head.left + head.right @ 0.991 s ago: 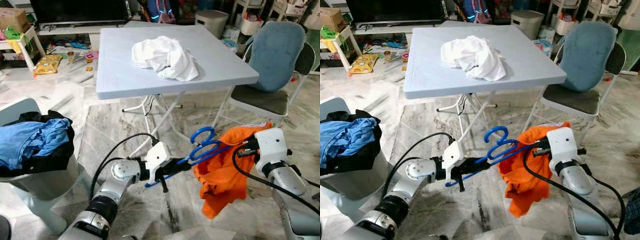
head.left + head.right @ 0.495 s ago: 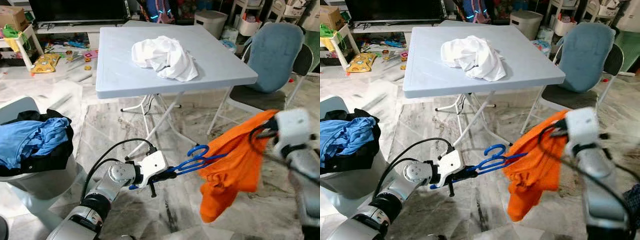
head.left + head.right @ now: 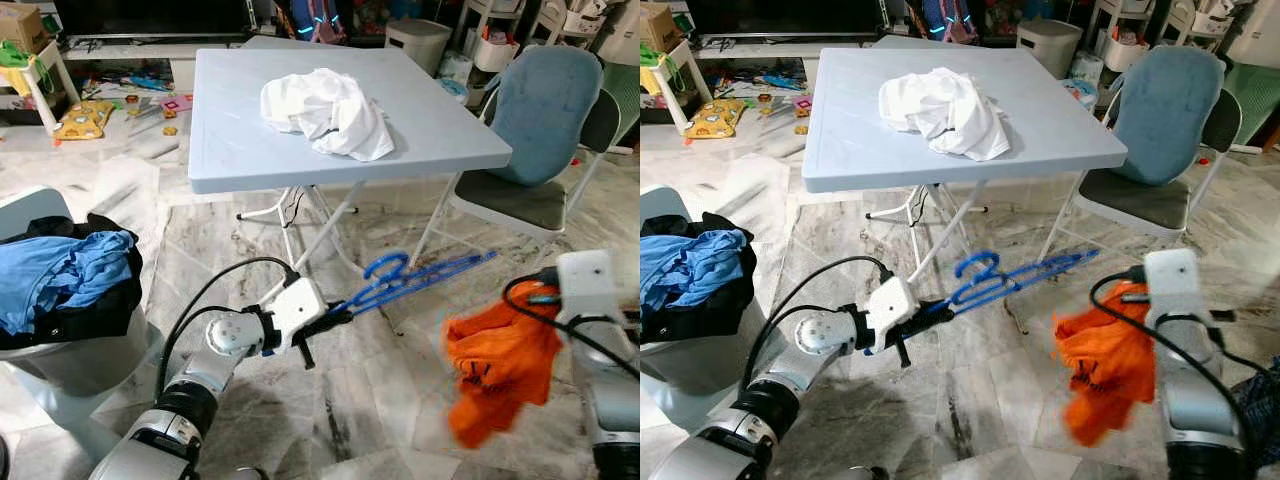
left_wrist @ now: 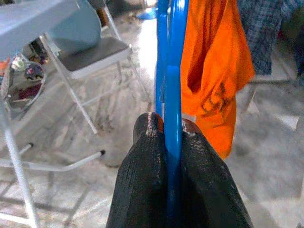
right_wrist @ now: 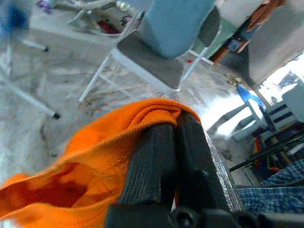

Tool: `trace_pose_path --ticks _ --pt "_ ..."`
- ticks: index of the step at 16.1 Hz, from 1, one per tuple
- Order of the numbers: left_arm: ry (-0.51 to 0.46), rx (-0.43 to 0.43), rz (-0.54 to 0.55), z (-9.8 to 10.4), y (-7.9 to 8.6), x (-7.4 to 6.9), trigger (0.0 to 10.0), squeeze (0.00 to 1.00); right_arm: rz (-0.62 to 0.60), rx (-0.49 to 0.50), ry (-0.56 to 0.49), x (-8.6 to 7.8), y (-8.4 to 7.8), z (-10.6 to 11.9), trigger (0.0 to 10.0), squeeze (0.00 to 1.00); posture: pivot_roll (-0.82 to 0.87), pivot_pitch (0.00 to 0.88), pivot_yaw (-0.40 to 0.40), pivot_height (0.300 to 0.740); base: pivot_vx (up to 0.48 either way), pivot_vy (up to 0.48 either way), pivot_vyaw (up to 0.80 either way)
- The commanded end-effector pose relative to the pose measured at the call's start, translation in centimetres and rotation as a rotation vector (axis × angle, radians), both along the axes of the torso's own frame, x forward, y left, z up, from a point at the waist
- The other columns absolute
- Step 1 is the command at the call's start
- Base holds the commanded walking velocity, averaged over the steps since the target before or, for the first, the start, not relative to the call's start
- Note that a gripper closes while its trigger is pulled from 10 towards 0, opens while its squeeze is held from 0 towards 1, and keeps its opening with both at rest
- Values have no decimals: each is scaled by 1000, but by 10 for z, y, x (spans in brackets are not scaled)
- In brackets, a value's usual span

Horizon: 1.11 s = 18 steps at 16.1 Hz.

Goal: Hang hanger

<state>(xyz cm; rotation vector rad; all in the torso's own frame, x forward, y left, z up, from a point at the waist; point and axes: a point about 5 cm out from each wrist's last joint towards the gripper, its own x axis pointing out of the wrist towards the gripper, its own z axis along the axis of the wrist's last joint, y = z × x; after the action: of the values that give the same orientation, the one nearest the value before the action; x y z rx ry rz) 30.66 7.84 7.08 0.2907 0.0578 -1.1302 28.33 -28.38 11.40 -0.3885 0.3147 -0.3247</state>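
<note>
Lived-in home, looks like a living room doubling as laundry spot. Marble-tile floor [image 3: 350, 400], grey folding table [image 3: 230, 150] with a crumpled white shirt [image 3: 330, 110] on top, padded blue chair [image 3: 545, 110] beside it. Basket [image 3: 60, 350] stuffed with blue and black clothes at the left. Kids' toys [image 3: 85, 115] scattered on the floor near a low TV stand [image 3: 130, 45] at the back, plus a small bin [image 3: 425, 40] and cluttered shelves [image 3: 590, 20].
</note>
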Motion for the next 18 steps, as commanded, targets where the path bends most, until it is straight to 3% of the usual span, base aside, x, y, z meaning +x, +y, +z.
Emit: trace_pose_path --ticks 1,3,4,5,6,7,8,11,13,14,16,17,18 --pt "32 -117 -19 9 -7 1 0 0 -10 -4 15 0 -1 -8 0 0 43 0 -84 740 0 0 0" --pt "95 -192 4 13 -9 4 0 0 -40 60 30 -6 -2 -20 0 0 42 0 -82 740 0 0 0" --pt "78 -218 137 15 -3 13 0 0 -26 105 24 -9 4 -24 0 0 42 0 -81 740 0 0 0" --pt "89 -226 195 15 1 17 0 0 5 132 3 -10 10 -23 0 0 44 0 -82 740 0 0 0" --pt "114 -227 272 12 5 21 8039 0 42 192 -41 -12 19 -21 0 0 48 0 -84 740 0 0 0" --pt "112 -206 358 9 10 24 10000 0 82 251 -125 -14 29 -14 0 0 53 0 -84 740 0 0 0" --pt "86 -181 471 6 19 25 10000 0 151 270 -216 -21 43 -6 0 0 61 0 -83 740 0 0 0" --pt "62 -138 777 -5 44 25 10000 0 195 269 -340 -32 63 8 0 0 65 0 -70 740 0 0 0" --pt "101 -150 817 -13 48 17 10000 0 199 273 -400 -34 71 15 0 0 71 0 -62 740 0 0 0" --pt "114 -173 771 -16 41 10 10000 0 209 282 -422 -34 76 16 0 0 73 0 -58 740 0 0 0" --pt "107 -205 717 -13 30 7 10000 0 229 270 -445 -31 81 21 8510 0 74 0 -56 740 0 0 0" --pt "101 -209 716 -11 29 8 10000 0 229 269 -453 -31 82 23 10000 0 74 0 -56 740 0 0 0" --pt "90 -202 709 -8 29 9 10000 0 235 261 -458 -30 82 25 10000 0 73 0 -58 740 274 0 0"
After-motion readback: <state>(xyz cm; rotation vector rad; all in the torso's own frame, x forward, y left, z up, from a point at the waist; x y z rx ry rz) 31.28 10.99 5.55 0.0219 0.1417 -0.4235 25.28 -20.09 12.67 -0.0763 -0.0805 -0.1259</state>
